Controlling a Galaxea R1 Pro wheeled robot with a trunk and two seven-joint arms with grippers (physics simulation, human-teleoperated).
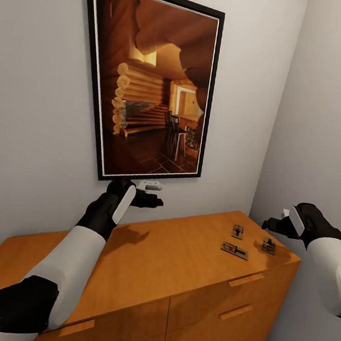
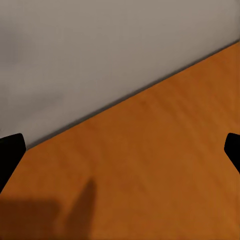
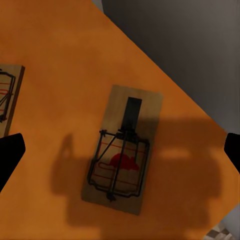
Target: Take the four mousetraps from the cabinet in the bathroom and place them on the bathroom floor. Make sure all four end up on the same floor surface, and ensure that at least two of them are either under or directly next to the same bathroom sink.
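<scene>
Below right end effector point(image 3: 120, 150), spread: mousetrap point(image 3: 121, 157) flat on cabinet point(image 1: 172, 264); left end effector point(image 2: 120, 150) spread.

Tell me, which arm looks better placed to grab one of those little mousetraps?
The right. Its gripper hovers open above the mousetrap by the cabinet top's right edge; the left gripper is far off, near the wall.

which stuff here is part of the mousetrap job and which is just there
Part of the job:
- three small flat tan wooden mousetraps on the cabinet top
- low orange-brown wooden cabinet
- right end effector, open, hovering above the rightmost trap
- left end effector, open

Just there:
- black-framed log cabin picture
- grey wall
</scene>
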